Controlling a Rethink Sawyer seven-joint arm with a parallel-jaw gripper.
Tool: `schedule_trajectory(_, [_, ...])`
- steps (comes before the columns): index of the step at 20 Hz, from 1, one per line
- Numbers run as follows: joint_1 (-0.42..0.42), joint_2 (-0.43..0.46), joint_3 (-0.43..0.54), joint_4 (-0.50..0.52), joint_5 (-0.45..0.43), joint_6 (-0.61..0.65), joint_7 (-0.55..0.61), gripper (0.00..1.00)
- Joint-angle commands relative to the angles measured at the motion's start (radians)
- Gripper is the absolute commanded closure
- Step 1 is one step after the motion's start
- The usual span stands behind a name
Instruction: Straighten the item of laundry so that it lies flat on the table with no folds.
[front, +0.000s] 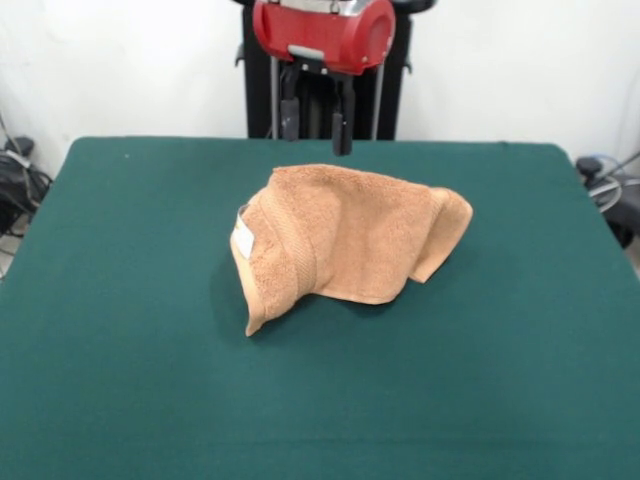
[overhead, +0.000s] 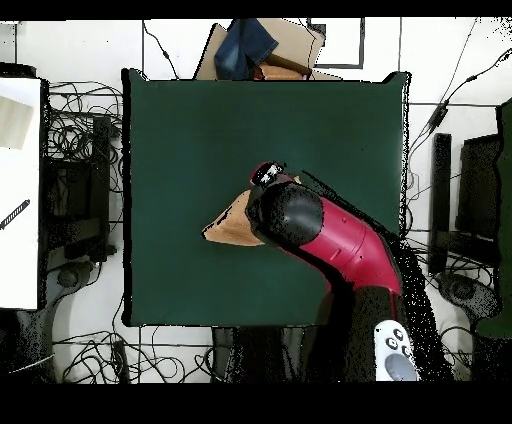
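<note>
The orange-tan towel (front: 340, 235) lies crumpled near the middle of the green table (front: 120, 350). Its left side is folded over and shows the border band and a small white label (front: 243, 238). Its right corner is curled up into a flap. My gripper (front: 316, 125) hangs open and empty just above the towel's far edge, not touching it. In the overhead view the red arm (overhead: 335, 240) covers most of the towel (overhead: 230, 226), and only one pointed corner shows.
A cardboard box with a blue cloth (overhead: 258, 48) stands beyond the table's far edge in the overhead view. Cables and equipment (overhead: 75, 170) lie around the table. The black pedestal (front: 260, 90) stands behind the table.
</note>
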Motion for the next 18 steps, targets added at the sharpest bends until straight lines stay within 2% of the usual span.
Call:
schedule_trajectory(1, [0.07,-0.039,0.023,0.099,-0.045,0.006,0.138,0.0])
schedule_trajectory(5, [0.052,-0.062,0.049,0.123,-0.041,0.002,0.106,0.0])
schedule_trajectory(18, [0.049,-0.058,0.061,0.13,-0.014,0.007,0.125,0.0])
